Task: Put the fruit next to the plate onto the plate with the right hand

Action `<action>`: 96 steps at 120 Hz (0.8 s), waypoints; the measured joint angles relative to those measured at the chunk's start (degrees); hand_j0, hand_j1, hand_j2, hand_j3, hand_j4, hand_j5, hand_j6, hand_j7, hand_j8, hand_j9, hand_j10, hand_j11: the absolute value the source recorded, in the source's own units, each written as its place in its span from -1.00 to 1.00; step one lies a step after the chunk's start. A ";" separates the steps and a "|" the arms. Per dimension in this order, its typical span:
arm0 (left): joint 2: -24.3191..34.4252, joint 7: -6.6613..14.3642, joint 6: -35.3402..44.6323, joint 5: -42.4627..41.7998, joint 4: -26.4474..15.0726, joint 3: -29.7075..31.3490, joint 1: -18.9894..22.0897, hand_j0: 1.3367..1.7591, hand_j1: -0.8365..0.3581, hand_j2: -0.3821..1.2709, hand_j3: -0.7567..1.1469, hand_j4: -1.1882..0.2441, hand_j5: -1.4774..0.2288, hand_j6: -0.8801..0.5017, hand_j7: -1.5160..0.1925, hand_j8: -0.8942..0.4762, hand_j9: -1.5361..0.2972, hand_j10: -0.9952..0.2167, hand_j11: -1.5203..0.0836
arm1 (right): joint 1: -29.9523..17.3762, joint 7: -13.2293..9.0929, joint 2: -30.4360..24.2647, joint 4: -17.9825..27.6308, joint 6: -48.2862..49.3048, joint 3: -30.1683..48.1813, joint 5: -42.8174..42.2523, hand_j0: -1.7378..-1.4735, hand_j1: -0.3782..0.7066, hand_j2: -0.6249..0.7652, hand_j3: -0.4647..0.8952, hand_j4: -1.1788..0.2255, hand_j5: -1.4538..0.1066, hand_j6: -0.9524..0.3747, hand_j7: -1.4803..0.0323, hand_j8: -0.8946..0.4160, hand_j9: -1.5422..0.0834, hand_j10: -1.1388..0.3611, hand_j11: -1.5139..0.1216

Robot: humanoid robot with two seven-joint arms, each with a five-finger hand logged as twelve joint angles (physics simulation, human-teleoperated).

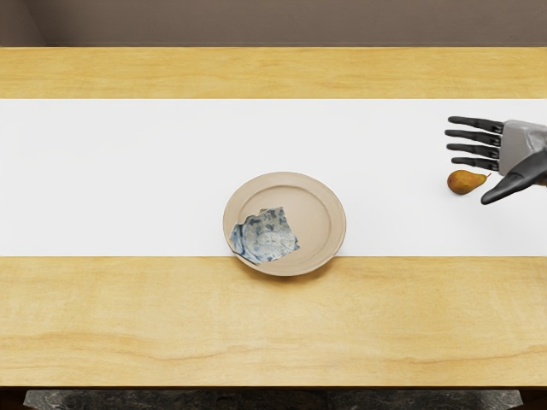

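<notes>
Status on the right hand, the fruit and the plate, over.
Right hand open, beside the pear, no grasp. Pear on white runner, right of the plate. Blue-white patch on plate; nothing between pear and plate.

Table: light wood [273,325], with the grain running left to right. It spans the view from side to side, and its near edge shows along the bottom.
White band: a plain white strip [128,171] lies flat across the middle of the table, reaching both side edges of the picture.
Band surface: smooth and even in tone.
Exposed wood: a narrow band behind the strip and a wider one in front.
Backdrop: a dull brown-grey surface [273,21] runs beyond the table's far edge, along the top.
Floor: a dark mottled grey strip [273,400] shows below the near edge. Its material cannot be told.
</notes>
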 joint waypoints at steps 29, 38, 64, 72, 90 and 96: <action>0.00 0.00 0.00 0.00 0.00 0.00 0.01 0.52 0.98 -0.54 -0.21 0.66 0.73 0.27 0.77 0.30 0.67 0.64 0.89 | 4.70 -7.84 8.74 0.26 0.01 0.39 -8.39 -0.40 -0.90 -0.11 -0.32 0.65 0.83 0.40 0.92 0.33 0.86 0.49 0.81; 0.00 0.00 0.00 -0.01 0.00 0.00 0.00 0.52 0.98 -0.54 -0.21 0.66 0.73 0.27 0.77 0.30 0.67 0.64 0.89 | 5.14 -8.98 12.35 0.50 0.01 2.58 -14.67 -0.40 -0.89 -0.11 -0.32 0.64 0.82 0.40 0.91 0.33 0.86 0.49 0.81; 0.00 0.00 0.00 -0.01 0.00 0.01 0.06 0.52 0.98 -0.54 -0.21 0.66 0.73 0.27 0.77 0.30 0.67 0.64 0.89 | 8.38 -9.97 21.44 0.22 0.00 9.89 -47.92 -0.40 -0.90 -0.11 -0.32 0.64 0.82 0.40 0.92 0.33 0.86 0.49 0.81; 0.00 0.00 0.00 -0.01 0.00 0.01 0.02 0.52 0.98 -0.54 -0.21 0.66 0.73 0.27 0.77 0.30 0.67 0.64 0.89 | 9.09 -10.04 21.83 -0.11 0.00 10.29 -53.47 -0.40 -0.90 -0.11 -0.32 0.65 0.83 0.40 0.92 0.33 0.87 0.49 0.82; 0.00 0.01 0.00 -0.02 0.00 0.01 0.02 0.52 0.98 -0.54 -0.21 0.66 0.73 0.27 0.77 0.30 0.67 0.64 0.89 | 10.33 -10.05 21.60 -2.55 -4.16 8.09 -65.20 -0.40 -0.90 -0.11 -0.32 0.64 0.83 0.40 0.92 0.33 0.86 0.49 0.82; 0.00 0.01 0.00 -0.02 0.00 0.01 0.03 0.52 0.98 -0.54 -0.21 0.66 0.73 0.27 0.77 0.30 0.67 0.64 0.89 | 10.54 -10.04 21.20 -3.67 -5.86 6.80 -67.06 -0.40 -0.90 -0.11 -0.32 0.64 0.83 0.40 0.92 0.33 0.86 0.49 0.82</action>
